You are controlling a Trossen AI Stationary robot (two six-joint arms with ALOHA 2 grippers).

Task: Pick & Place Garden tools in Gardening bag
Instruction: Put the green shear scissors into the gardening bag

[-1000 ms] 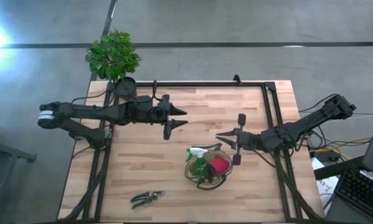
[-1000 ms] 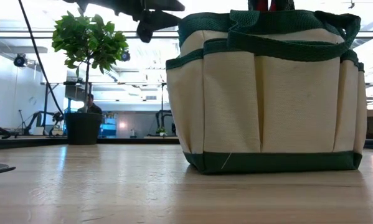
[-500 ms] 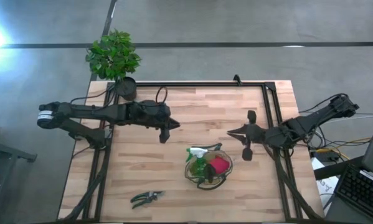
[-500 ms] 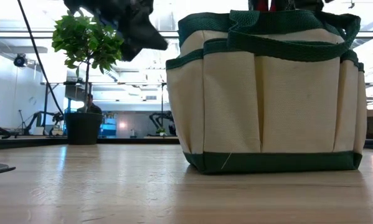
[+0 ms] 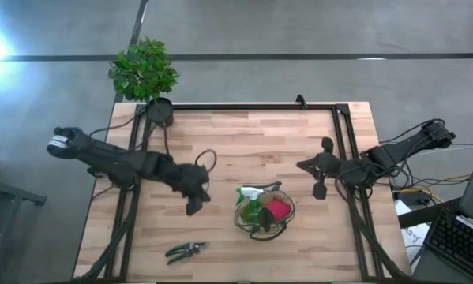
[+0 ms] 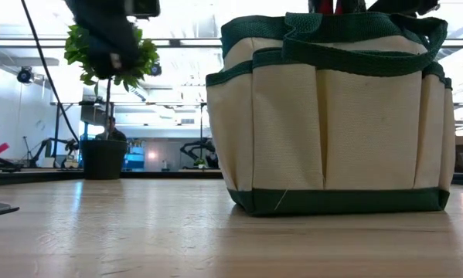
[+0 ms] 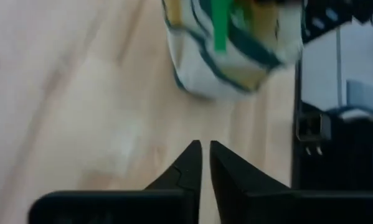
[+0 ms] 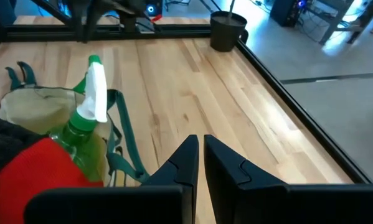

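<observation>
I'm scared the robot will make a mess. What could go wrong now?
1. The left gripper, shut and empty, is in the air to the left of the gardening bag; it might bump it and tip the spray bottle.
2. The pruning shears lie near the table's front edge; a clumsy grab could push them off.
3. The right gripper is shut too, so it must open before picking anything.

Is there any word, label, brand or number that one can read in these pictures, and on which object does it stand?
None is readable.
The gardening bag shows plain fabric, no print.
The spray bottle shows no legible label.
Paper at the table's right edge carries dark marks, too small to read.
</observation>
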